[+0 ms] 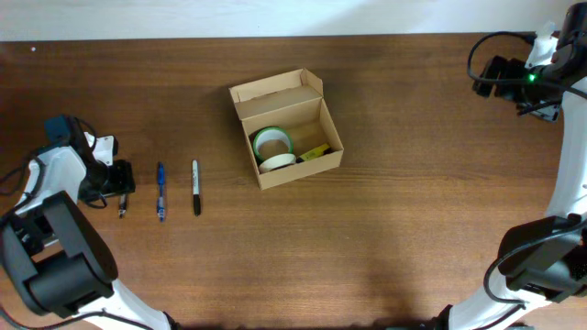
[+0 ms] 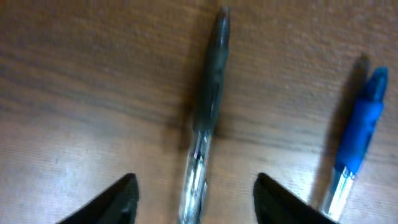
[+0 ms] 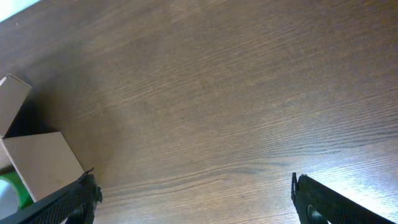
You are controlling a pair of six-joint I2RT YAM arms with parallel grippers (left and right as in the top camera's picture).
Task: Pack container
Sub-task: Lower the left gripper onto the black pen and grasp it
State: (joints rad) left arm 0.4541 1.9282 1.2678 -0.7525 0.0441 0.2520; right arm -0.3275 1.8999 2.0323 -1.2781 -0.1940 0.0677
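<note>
Cardboard, tan-brown, one box (image 1: pixel 286 137) sits mid-table (image 1: pixel 413 229), a little toward the far edge. Its mouth faces up and its one lid (image 1: pixel 275 90) stands open on the far side. The long axis runs left to right, with the right end turned slightly toward the far edge.

Inside are two tape rolls: a green roll (image 1: pixel 271 142) and, touching it on the near side, a white roll (image 1: pixel 277 162). One yellow item (image 1: pixel 315 152) lies just right of them.

Well left of the box, three pens lie side by side, each pointing far to near. The marker (image 1: pixel 195 187) is closest to the box, then a blue pen (image 1: pixel 160 191), then a clear pen (image 2: pixel 205 118).

The left gripper (image 2: pixel 196 180) is over the clear pen, fingers spread to either side of it and grasping nothing. Far right of the box, the right gripper (image 3: pixel 193 186) is also spread and empty over bare wood.
</note>
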